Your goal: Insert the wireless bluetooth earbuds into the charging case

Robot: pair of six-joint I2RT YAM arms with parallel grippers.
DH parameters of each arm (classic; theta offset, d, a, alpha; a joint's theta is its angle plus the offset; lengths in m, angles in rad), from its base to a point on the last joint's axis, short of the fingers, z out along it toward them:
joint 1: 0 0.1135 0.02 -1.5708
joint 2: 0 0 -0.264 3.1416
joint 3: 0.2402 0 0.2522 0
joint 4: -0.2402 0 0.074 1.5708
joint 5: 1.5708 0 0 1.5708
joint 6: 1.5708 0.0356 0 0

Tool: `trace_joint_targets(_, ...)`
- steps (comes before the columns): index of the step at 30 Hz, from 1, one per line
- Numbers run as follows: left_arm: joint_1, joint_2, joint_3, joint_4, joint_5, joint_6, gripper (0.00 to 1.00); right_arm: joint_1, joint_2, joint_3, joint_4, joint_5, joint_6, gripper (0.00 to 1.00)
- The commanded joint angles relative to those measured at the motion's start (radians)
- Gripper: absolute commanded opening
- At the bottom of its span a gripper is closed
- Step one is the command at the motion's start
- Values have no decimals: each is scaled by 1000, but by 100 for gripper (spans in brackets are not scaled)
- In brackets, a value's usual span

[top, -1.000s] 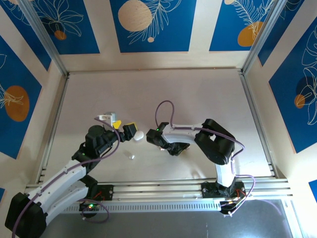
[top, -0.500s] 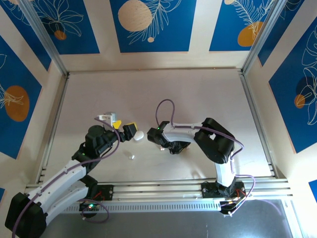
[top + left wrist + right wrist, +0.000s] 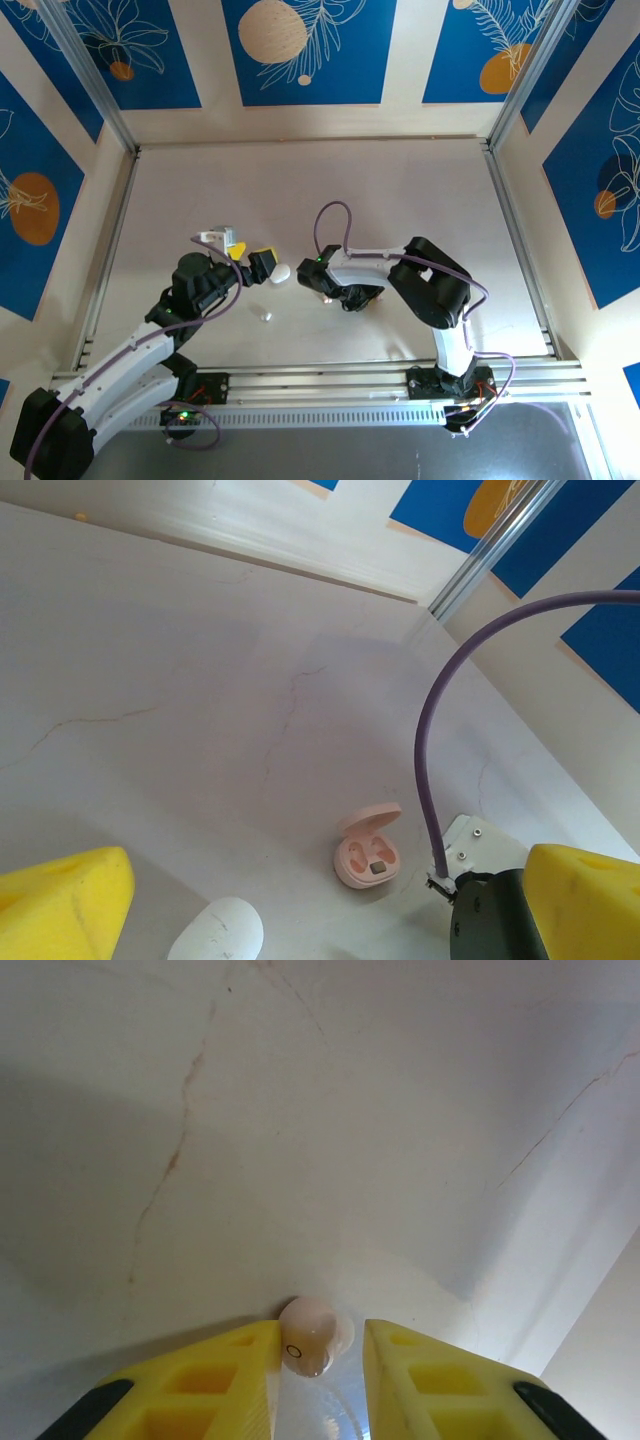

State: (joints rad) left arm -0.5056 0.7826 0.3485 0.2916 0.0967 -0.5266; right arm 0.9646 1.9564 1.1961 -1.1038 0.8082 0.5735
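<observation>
In the top external view, the left gripper was seen held left of the frame's centre, with its yellow fingers spread wide and nothing grasped between them. A closed white case lay on the table just beside that gripper. In the left wrist view it was seen at the bottom edge, nearer the finger on the left. A pink charging case was found lower centre in the same view, resting on the table with its lid tipped open. What sat in its wells could not be made out. A purple cable arched over the right side of that picture.

In the right wrist view, the right gripper was seen low over the table with its yellow fingers drawn close together. A pale pink earbud sat between the fingertips at the bottom centre of the frame. The earbud was seen touching the finger on the left, with a thin gap towards the finger on the right. Whether it was actually clamped could not be told.

A single white earbud lay loose on the table, below the white case in the top external view and apart from both grippers.
</observation>
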Motion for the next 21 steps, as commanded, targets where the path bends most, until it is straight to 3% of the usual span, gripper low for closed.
trace_joint_targets(1, 12, 4, -11, 30, 19, -14, 100, 0, 16, 7, 1, 6, -1, 28)
trace_joint_targets(21, 12, 7, -11, 37, 27, -18, 100, -3, 25, -12, -2, 4, 15, 26)
